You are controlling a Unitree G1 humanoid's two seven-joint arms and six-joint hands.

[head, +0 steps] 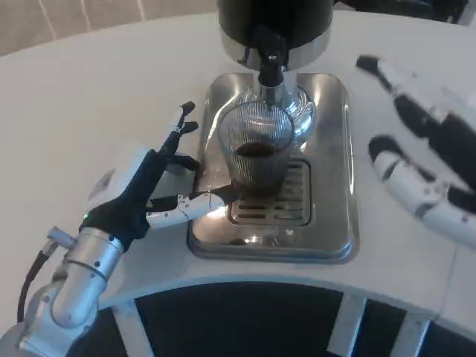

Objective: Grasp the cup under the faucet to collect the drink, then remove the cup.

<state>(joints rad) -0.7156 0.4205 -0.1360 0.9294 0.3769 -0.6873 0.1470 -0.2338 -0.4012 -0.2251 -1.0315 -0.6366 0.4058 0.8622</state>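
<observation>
table (89, 82): white, curved front edge | floor (74, 15): beige tiles

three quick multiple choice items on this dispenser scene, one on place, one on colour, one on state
1. Where does the glass cup stand?
A. on the drip tray under the faucet
B. on the white table
C. in the right hand

2. What colour is the drink?
A. clear
B. dark brown
C. orange

3. The left hand is:
A. lifting the cup high
B. beside the cup, fingers spread toward it
C. flat on the table far off

Answers: 1 A, the cup sits on the grille below the spout. 2 B, dark liquid shows through the glass. 3 B, fingertips reach the cup's side.
</observation>
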